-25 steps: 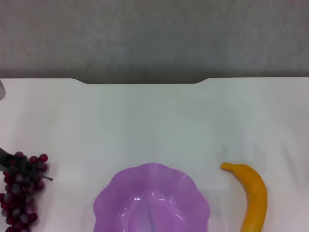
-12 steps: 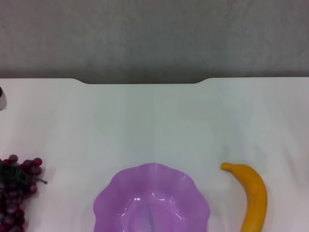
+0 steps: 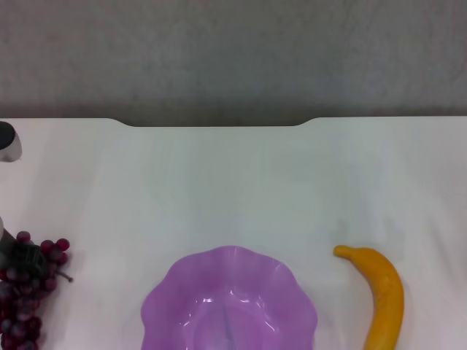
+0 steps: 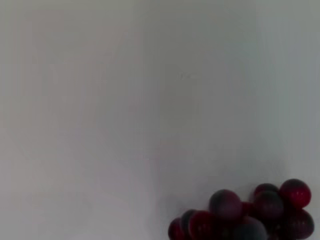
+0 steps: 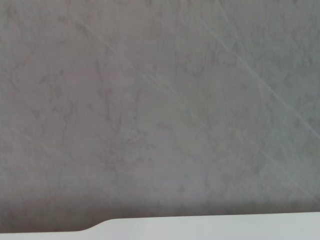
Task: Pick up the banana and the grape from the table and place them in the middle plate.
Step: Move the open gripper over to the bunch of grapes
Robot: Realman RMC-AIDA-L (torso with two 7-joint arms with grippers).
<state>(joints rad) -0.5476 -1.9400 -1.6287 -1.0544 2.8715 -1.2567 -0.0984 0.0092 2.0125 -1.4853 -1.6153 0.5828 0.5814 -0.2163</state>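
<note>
A grey, faintly mottled floor (image 3: 233, 58) is filling the space beyond the far edge of the white table (image 3: 233, 182), and a narrow band of shadow is lying along that edge. In the right wrist view the same grey surface (image 5: 160, 100) is showing pale veins and thin diagonal lines running across it. Soft, even light is falling over everything, casting only faint shadows.

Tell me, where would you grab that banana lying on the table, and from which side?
I'd probably take the banana across its thick middle, coming straight down from above. It lies flat on the table to the right of the purple plate, with bare surface on both flanks for fingers to slip down. The pointed stem end tapers and would likely slide out.
</note>
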